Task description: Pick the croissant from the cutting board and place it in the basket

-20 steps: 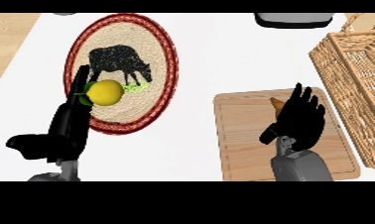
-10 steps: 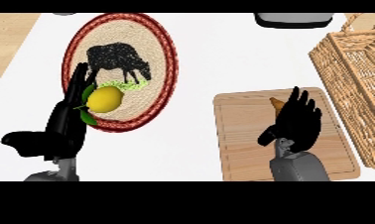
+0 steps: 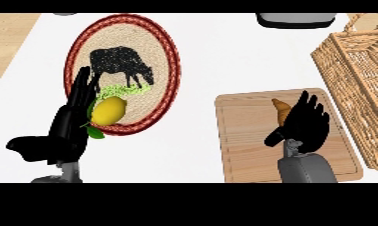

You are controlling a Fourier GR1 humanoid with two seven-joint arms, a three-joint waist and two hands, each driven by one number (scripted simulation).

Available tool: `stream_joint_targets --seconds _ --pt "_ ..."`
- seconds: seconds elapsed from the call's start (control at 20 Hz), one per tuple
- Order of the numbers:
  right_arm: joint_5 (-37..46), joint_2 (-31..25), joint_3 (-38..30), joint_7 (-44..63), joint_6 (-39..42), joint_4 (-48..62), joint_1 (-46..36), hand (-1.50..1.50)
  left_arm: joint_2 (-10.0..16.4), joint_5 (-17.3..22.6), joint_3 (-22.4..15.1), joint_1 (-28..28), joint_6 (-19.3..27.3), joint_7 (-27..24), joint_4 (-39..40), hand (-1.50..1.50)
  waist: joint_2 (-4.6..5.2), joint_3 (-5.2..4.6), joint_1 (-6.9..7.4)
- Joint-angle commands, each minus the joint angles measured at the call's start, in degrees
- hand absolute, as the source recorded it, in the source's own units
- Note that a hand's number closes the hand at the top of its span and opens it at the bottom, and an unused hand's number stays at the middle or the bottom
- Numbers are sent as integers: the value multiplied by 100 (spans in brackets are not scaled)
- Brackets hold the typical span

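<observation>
The croissant point(image 3: 280, 109) is a small golden-brown crescent, darker at its pointed tip, lying on the board point(image 3: 247, 155). It sits just left of the right hand's point(image 3: 306, 131) fingers point(image 3: 305, 104), its lower end hidden under the thumb side. Those fingers are straight and slightly spread, curled round nothing; whether they touch the croissant cannot be told. The basket point(image 3: 353, 77) stands right of the fingers, beside the board on the white desk point(image 3: 214, 50). The left hand point(image 3: 70, 126) rests at the lower left, fingers point(image 3: 81, 86) up and relaxed, empty. A lemon point(image 3: 109, 110) lies just right of them on the plate point(image 3: 166, 55).
</observation>
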Motion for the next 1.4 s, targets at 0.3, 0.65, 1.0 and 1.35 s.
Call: stream_joint_targets --seconds 0.3,0.65,1.0,1.35 --pt "-215 -307 -98 -216 637 272 -148 150 -159 -39 174 -95 -171 9 171 0 3 0 2" --pt "-16 -293 143 -562 108 644 56 150 -178 -212 328 -511 -145 209 240 0 4 2 -8" --pt "297 -93 270 -309 124 799 -446 150 -294 -315 303 -333 -183 265 140 0 3 2 8" --pt "-115 -413 -2148 973 -779 2341 -2254 150 -303 -247 98 -479 -351 78 93 0 300 37 549"
